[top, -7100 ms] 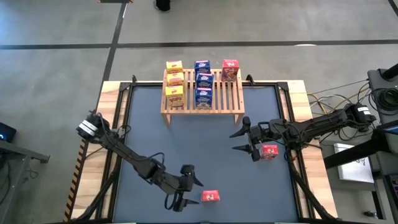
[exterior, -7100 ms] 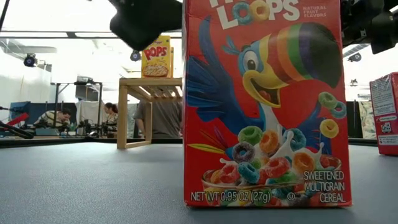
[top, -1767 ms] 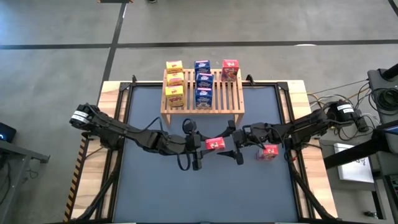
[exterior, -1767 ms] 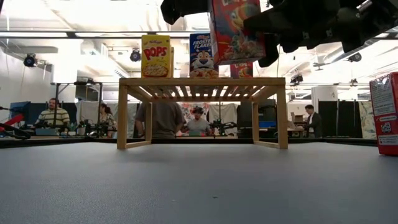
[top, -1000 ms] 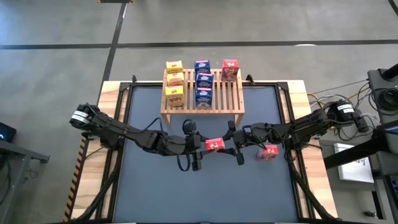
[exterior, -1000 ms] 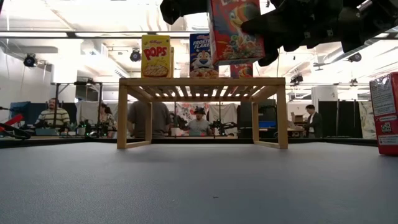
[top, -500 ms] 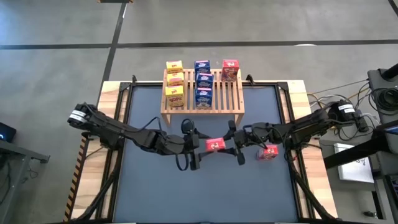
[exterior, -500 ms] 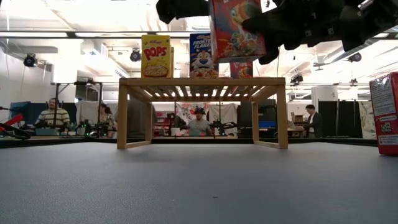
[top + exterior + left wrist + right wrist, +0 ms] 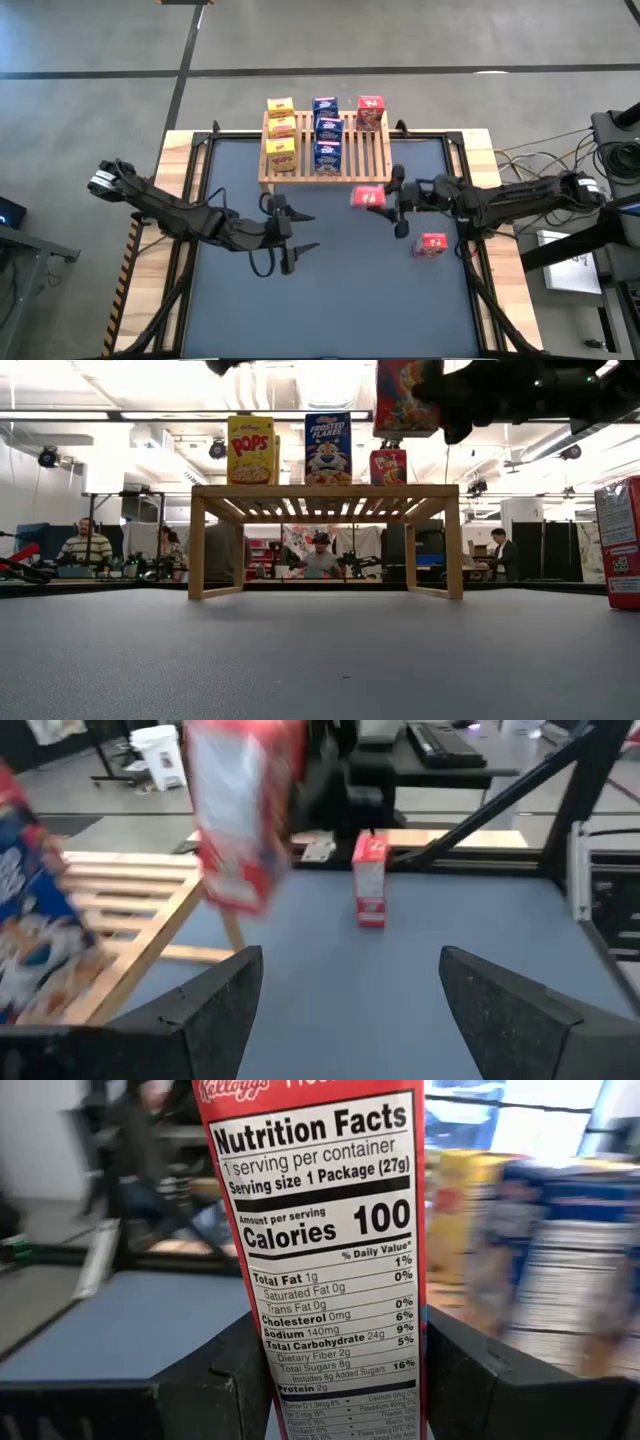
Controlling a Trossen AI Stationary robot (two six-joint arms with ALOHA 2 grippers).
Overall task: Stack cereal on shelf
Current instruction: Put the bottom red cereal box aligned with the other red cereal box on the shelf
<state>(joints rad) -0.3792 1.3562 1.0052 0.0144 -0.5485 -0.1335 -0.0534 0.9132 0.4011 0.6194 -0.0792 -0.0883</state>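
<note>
Seen from above, a light wooden shelf [image 9: 326,150] with a slatted top stands at the upper middle of the frame, on a dark blue-grey worktop [image 9: 240,300]. On it stand three yellow cereal boxes [image 9: 280,132] in a column, three blue cereal boxes [image 9: 326,130] beside them, and one red cereal box [image 9: 370,112] at the back right. The right claw [image 9: 390,203], just right of centre, pinches a second red box [image 9: 367,198] by its broad faces, holding it in the air just off the shelf's front right corner. Its wrist view shows the nutrition panel filling the gap between the dark fingers [image 9: 225,1370]. A third red box [image 9: 432,244] stands on the worktop towards the right edge, below the right arm. The left claw [image 9: 300,232], left of centre, is spread wide and holds nothing.

The step in hand seems to be setting the held box in the red column. To do it well, the box probably needs to stay upright, clear the front rail, come down squarely in front of the red box already there, and rest flat across the slats before the fingers part
</note>
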